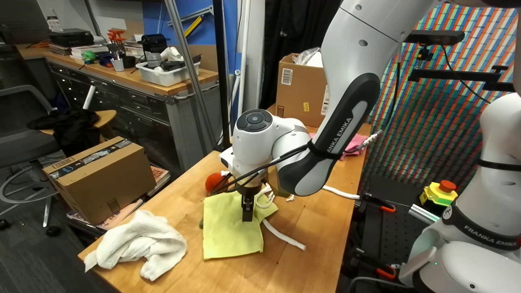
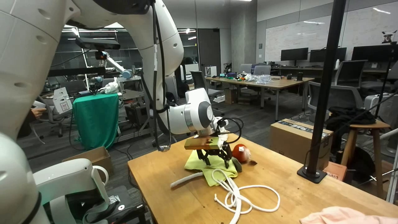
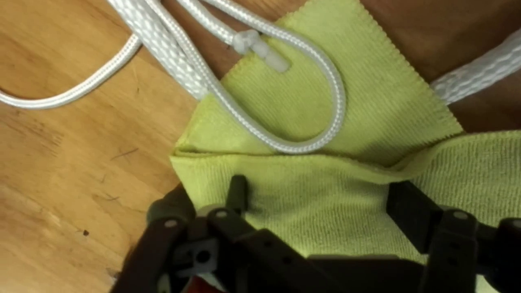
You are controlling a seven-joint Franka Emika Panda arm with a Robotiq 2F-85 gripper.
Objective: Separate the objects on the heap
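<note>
I have the gripper [image 3: 323, 199] spread wide at the yellow-green cloth [image 1: 232, 240] — beyond, a cardboard box [image 1: 301, 92] holds clear plastic [image 1: 306, 56]; a white bin [image 1: 169, 78], a grey tub [image 1: 154, 60].

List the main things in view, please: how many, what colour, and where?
table: one, light brown, foreground
folded cloth: one, yellow-green, on table
cord: count unclear, white, over and under folded cloth
towel: one, white, table corner
round object: one, red, beside folded cloth
loose fabric: at least one, pink, opposite table end
cardboard boxes: at least three, brown, near table
post: one, black, table edge
robot arm: one, white, over table
fingers: two, black, spread, at folded cloth
</note>
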